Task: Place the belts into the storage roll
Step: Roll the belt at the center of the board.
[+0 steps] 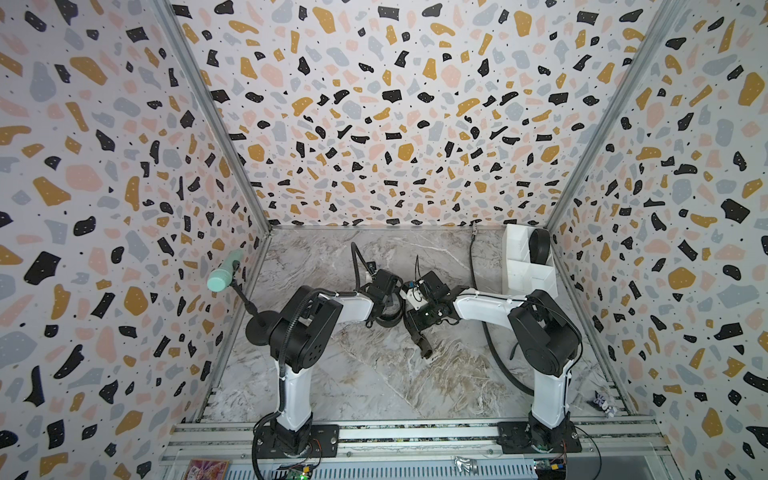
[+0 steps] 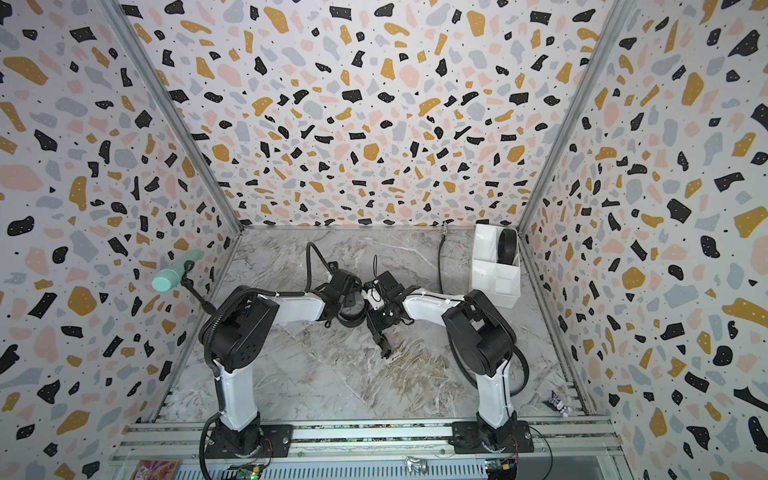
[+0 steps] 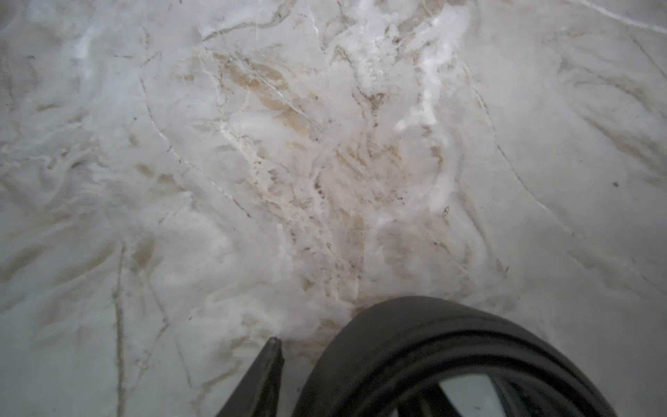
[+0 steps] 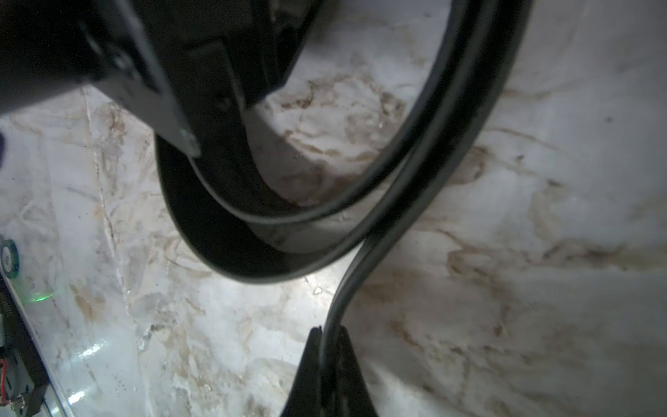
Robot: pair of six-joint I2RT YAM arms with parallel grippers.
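Pinching the belt (image 4: 220,238), right hand (image 4: 329,331) is half cropped.

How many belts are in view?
3. A rolled belt stands in the storage roll; a second belt is coiled mid-table, pinched by the right gripper; a thin belt lies beside the right arm, which may hide more.

Near table (image 1: 374,386) stretch lay open; stand (image 1: 257,328) blocked left edge; thin belt (image 1: 472,266), storage roll (image 1: 513,249) crowded right side.

Black belt (image 4: 223,249), white storage roll (image 1: 515,249), grey-white tan-veined marble tabletop (image 1: 374,374), terrazzo-speckled walls (image 1: 374,104), mint-green cylinder (image 1: 222,276).
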